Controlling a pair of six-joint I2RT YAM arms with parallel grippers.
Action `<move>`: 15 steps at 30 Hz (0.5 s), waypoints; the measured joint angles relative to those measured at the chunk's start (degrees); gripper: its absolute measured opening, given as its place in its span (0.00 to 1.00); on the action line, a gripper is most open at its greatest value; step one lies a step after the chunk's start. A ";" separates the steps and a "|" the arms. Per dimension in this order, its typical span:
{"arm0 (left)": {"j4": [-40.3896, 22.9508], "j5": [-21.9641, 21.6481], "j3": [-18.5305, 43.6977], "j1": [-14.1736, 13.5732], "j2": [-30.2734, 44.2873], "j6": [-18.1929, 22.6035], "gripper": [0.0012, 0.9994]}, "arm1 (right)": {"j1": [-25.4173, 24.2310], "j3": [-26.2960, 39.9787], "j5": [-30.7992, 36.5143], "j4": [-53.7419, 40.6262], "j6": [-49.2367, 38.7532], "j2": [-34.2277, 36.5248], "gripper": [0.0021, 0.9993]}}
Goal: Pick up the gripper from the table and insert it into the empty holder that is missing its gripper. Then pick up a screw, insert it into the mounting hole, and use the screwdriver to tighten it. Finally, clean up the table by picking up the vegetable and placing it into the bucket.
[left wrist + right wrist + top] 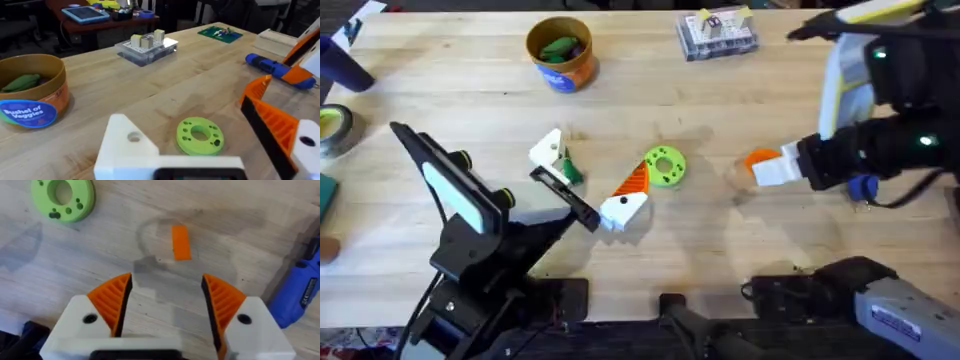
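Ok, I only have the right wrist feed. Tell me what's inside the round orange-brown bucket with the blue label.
Observer: The round orange-brown bucket already holds a green vegetable.
Operator: Now give me the empty holder's position.
Observer: The white angular plastic holder sits left of the green plastic ring, near mid-table.
Operator: Name what's at the far edge.
Observer: A clear plastic box, to the right of the bucket.
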 joint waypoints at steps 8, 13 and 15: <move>0.00 0.01 0.00 0.00 0.00 0.00 0.99 | 0.00 0.24 1.01 1.13 0.16 13.02 0.85; 0.00 0.01 0.00 0.00 0.00 0.00 0.99 | -0.33 0.24 2.29 3.46 0.16 16.71 0.85; 0.00 0.01 0.00 0.00 0.00 -0.01 0.99 | -0.63 0.24 2.47 4.50 0.16 17.78 0.85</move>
